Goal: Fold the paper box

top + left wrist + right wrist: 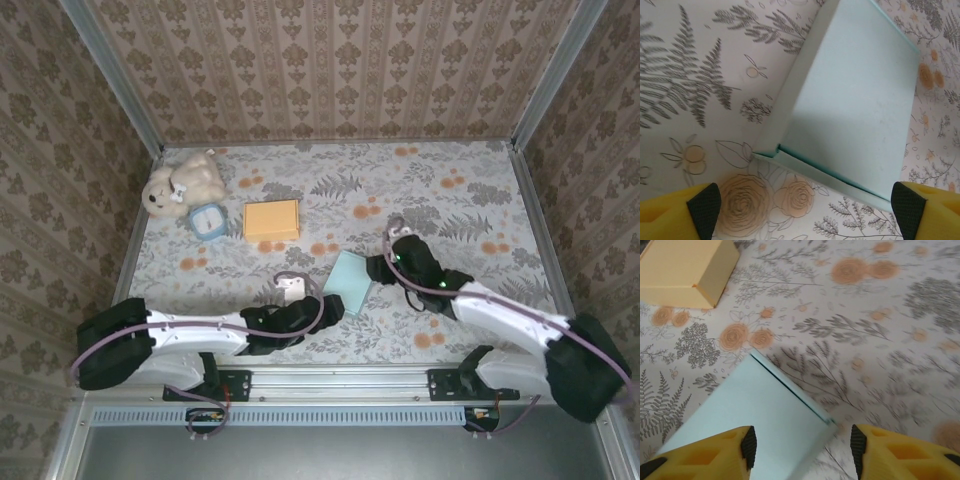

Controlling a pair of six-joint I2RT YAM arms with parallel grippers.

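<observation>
The pale mint paper box (350,280) lies flat on the flowered tablecloth, lid down, between the two arms. My left gripper (325,308) sits at the box's near left corner. In the left wrist view its jaws (806,210) stand wide open over the cloth, with the box (855,100) just ahead and its front flap seam showing. My right gripper (385,265) hovers at the box's right edge. In the right wrist view its jaws (803,445) are open above a corner of the box (760,415), and neither finger touches it.
A closed yellow box (271,219) (685,270) lies behind the mint box. A cream teddy bear (185,182) and a small blue clock-like thing (208,221) sit at the back left. Patterned walls enclose the table on three sides.
</observation>
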